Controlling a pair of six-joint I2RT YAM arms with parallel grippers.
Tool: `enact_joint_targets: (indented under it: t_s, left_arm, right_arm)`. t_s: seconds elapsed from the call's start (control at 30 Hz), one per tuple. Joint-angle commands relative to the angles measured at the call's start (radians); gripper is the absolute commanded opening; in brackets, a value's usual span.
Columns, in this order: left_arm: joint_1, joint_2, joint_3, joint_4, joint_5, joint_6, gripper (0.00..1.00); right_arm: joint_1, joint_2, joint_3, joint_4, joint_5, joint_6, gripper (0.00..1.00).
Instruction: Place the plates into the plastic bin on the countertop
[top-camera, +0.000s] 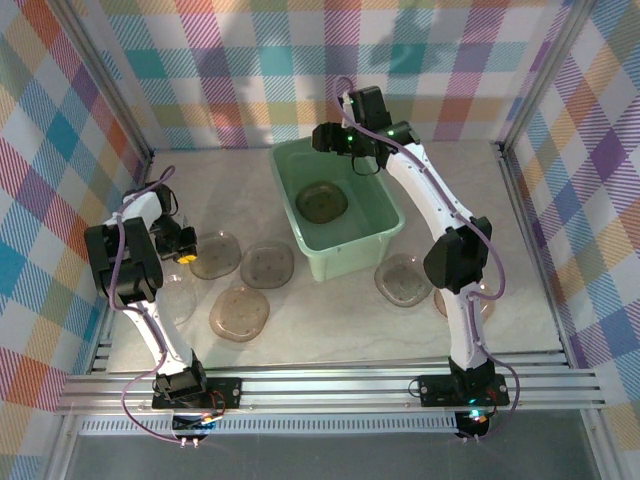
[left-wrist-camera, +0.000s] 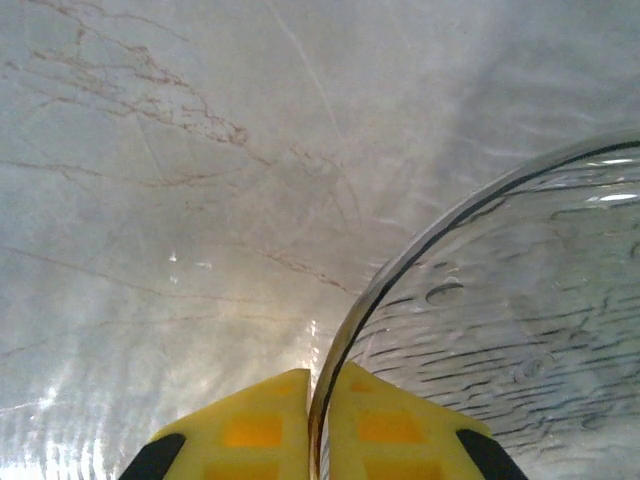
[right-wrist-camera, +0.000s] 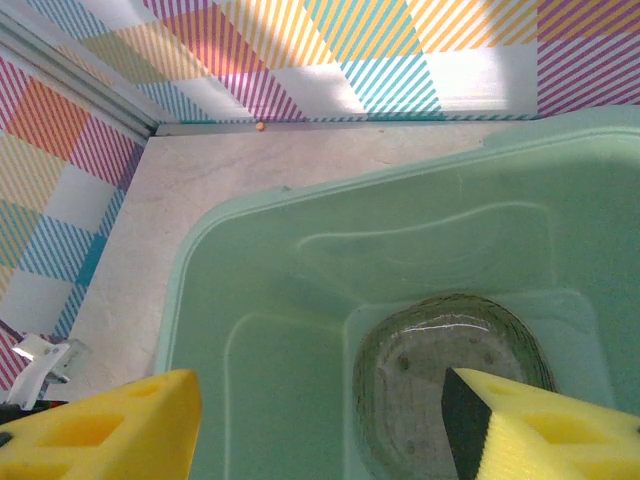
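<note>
The cream marble countertop (top-camera: 330, 330) carries the plastic bin (top-camera: 350, 262) at the middle toward its far edge. The step in hand, as I judge it, is carrying a plate there from the left side. The left gripper (top-camera: 185, 256) sits near the left edge, its yellow fingers (left-wrist-camera: 250, 430) pressed together on the thin rim of the held plate (top-camera: 217, 255), which otherwise lies flat on the countertop. Pinched only at one edge, the plate will likely droop and swing. It is best raised slowly, carried high enough to clear the bin's near-left rim, lowered close over the plate in the bin (top-camera: 322, 203) and only then let go. The right gripper (top-camera: 322, 138) hangs above the bin's far edge with its fingers wide apart, holding nothing. It would do well to draw off first so that the two arms do not meet over the bin. By count there is one countertop, one bin, two arms and two grippers. Of plates, one lies inside the bin and one is held. The middle plate (top-camera: 267, 265) lies beside the held one, and the near plate (top-camera: 240, 313) lies toward the near edge. The right plate (top-camera: 403, 280) is just off the bin's near-right corner, and the hidden plate (top-camera: 486, 306) lies partly behind the right arm. A faint plate (top-camera: 178, 300) by the left arm may make seven, though I cannot be sure of it.
</note>
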Motion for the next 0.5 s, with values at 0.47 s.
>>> enact_joint_targets:
  t_s: [0.47]
  left_arm:
    - [0.004, -0.226, 0.081, -0.036, -0.020, -0.052, 0.00]
  right_arm:
    - [0.010, -0.034, -0.011, 0.046, -0.079, -0.027, 0.65]
